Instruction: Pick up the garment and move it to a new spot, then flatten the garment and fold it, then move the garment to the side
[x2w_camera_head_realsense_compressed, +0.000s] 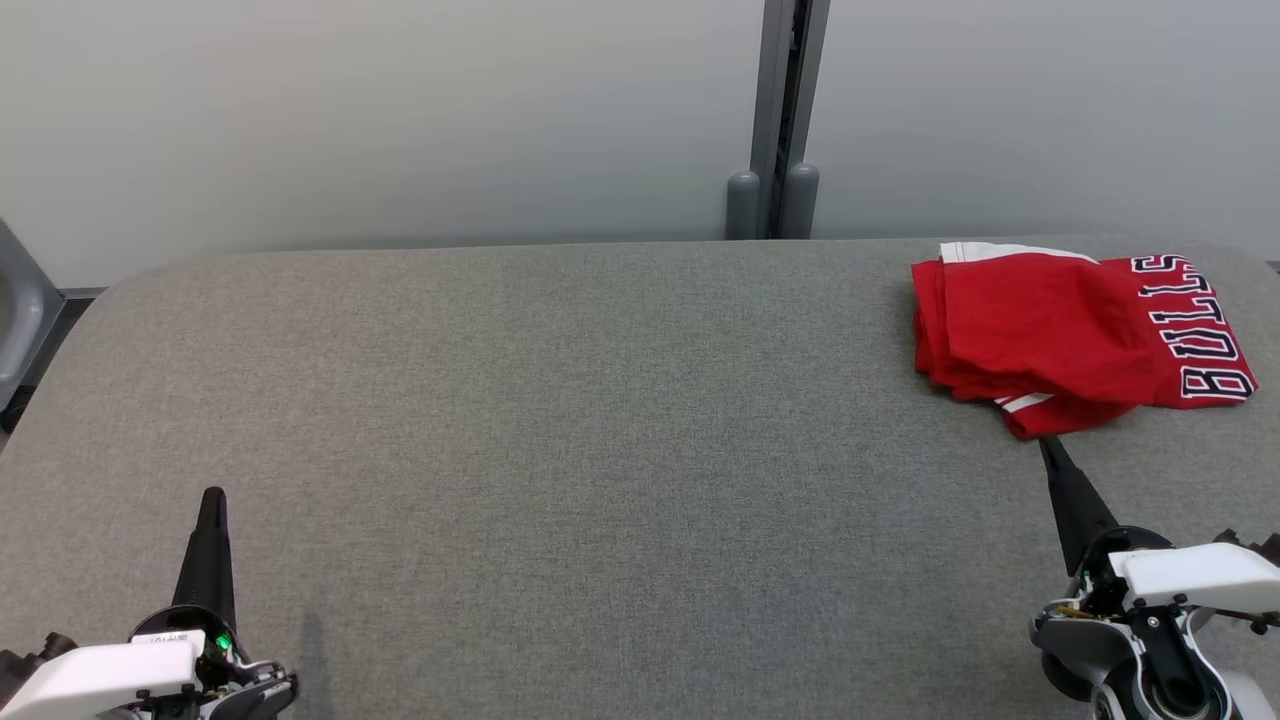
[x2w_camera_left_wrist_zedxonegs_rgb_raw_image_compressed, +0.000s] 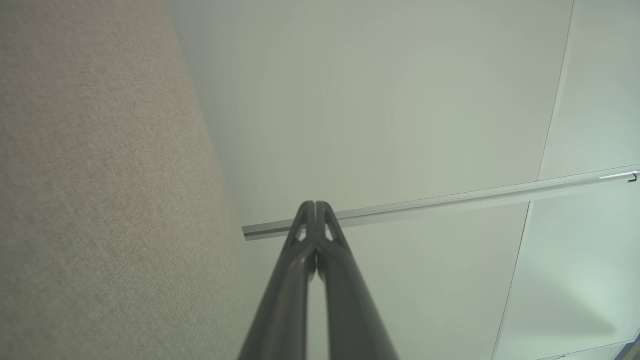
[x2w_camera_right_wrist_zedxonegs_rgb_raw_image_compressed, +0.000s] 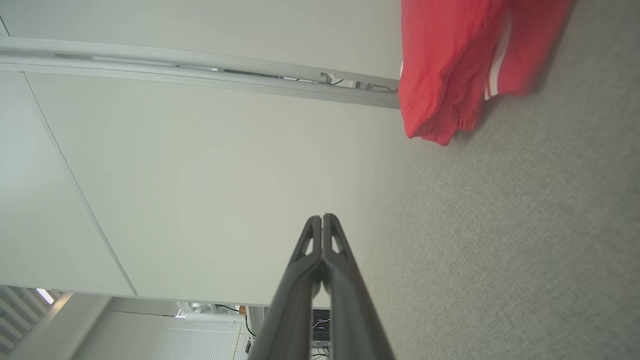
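fingers (x2w_camera_left_wrist_zedxonegs_rgb_raw_image_compressed: 287, 295) pressed together on l gripper (x2w_camera_head_realsense_compressed: 212, 497) & r gripper (x2w_camera_head_realsense_compressed: 1047, 445), both empty; folded garment (x2w_camera_head_realsense_compressed: 1050, 330) at table's (x2w_camera_head_realsense_compressed: 600, 420) far right corner, gray post (x2w_camera_head_realsense_compressed: 785, 120) behind.

Bright, diffuse light. Head view is sharp, with a faint shadow on the table (x2w_camera_head_realsense_compressed: 600, 400) at seven o'clock; right wrist view blurs the garment (x2w_camera_right_wrist_zedxonegs_rgb_raw_image_compressed: 450, 60) at one o'clock.

The garment (x2w_camera_head_realsense_compressed: 1050, 335) — red, "BULLS" lettering showing — lies folded at the surface's far right.
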